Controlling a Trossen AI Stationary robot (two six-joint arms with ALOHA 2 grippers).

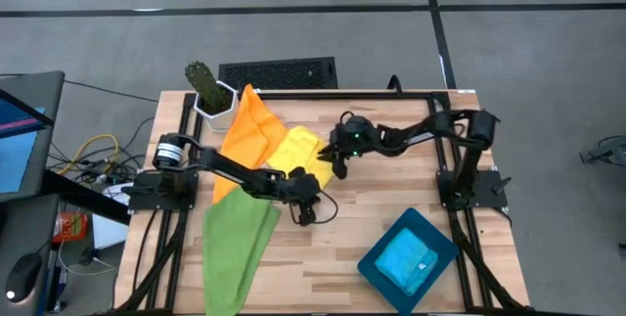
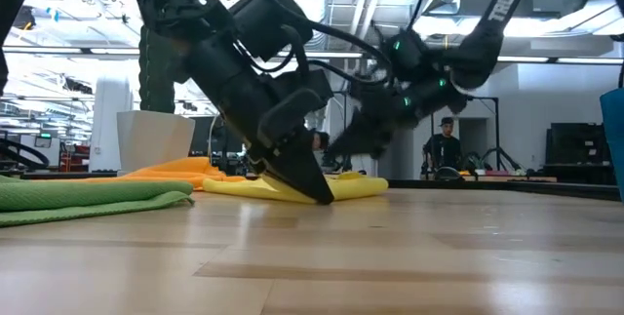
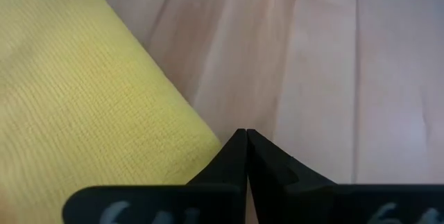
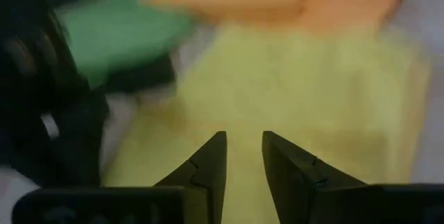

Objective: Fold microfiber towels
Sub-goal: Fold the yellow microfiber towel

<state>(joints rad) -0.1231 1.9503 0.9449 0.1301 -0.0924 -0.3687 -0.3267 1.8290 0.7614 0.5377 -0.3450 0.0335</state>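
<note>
The yellow towel (image 1: 298,152) lies flat mid-table, its far-left part against the orange towel (image 1: 249,125). The green towel (image 1: 235,243) lies at the near left, and a light blue towel (image 1: 406,260) sits in the teal tray (image 1: 386,241). My left gripper (image 1: 308,213) is shut and slants down at the yellow towel's near corner (image 3: 201,141). My right gripper (image 1: 339,169) hangs open over the yellow towel (image 4: 312,85), with nothing between its fingers. My left gripper (image 2: 324,198) comes slanting down from the left, its shut fingertips (image 3: 239,144) at the table top right beside the yellow towel's near corner. Nothing is between the fingers. Whether they touch the cloth, I cannot tell.
A white pot with a cactus (image 1: 210,91) stands at the far left corner beside the orange towel. The teal tray fills the near right. Bare wood (image 1: 333,257) lies between the green towel and the tray. A person (image 2: 446,149) stands in the room behind.
</note>
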